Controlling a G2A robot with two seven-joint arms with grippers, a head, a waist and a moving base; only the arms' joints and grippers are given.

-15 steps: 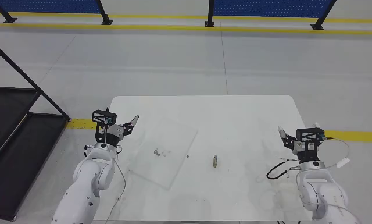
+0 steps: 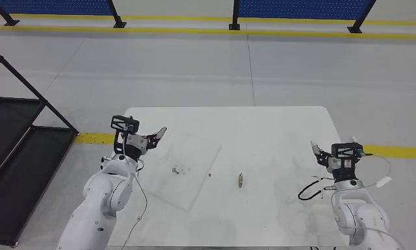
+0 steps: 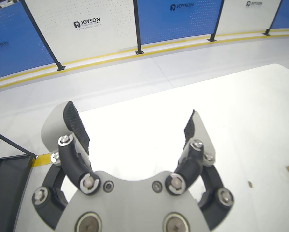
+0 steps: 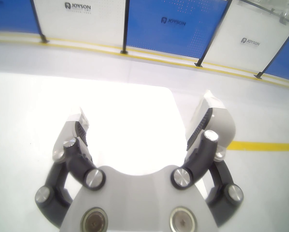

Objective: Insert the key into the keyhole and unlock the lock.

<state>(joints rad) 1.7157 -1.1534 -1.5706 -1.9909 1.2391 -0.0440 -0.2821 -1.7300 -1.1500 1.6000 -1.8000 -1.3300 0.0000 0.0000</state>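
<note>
Left hand (image 2: 156, 136) hangs above the left side of the white bench (image 2: 279, 130), its fingers spread wide; the ribbed black pads (image 3: 77, 126) stand well apart with bare bench between them. Right hand (image 2: 333, 146) sits at the bench's right edge, likewise spread and holding nothing.

A small grey piece (image 2: 175, 170) lies on a pale, see-through square sheet (image 2: 195, 152) that rests askew on the left half of the bench, near the left hand but apart from it. A small greenish metal piece (image 2: 240, 180) lies on bare bench just past the sheet's right corner, between the two arms. Both are too small to tell which is key and which is lock. A black cable (image 2: 307, 193) loops on the bench beside the right arm.

Past the bench, yellow lines (image 2: 195, 32) run along the grey floor, and blue and white perforated fence panels (image 3: 173, 8) stand on black posts. Several panels bear a dark printed logo with a word beside it. A black rack (image 2: 26, 152) stands on the floor left of the bench.

Against half a second ago, the left hand has swung farther in over the bench toward the sheet; the right hand, the sheet and both small pieces lie as before
</note>
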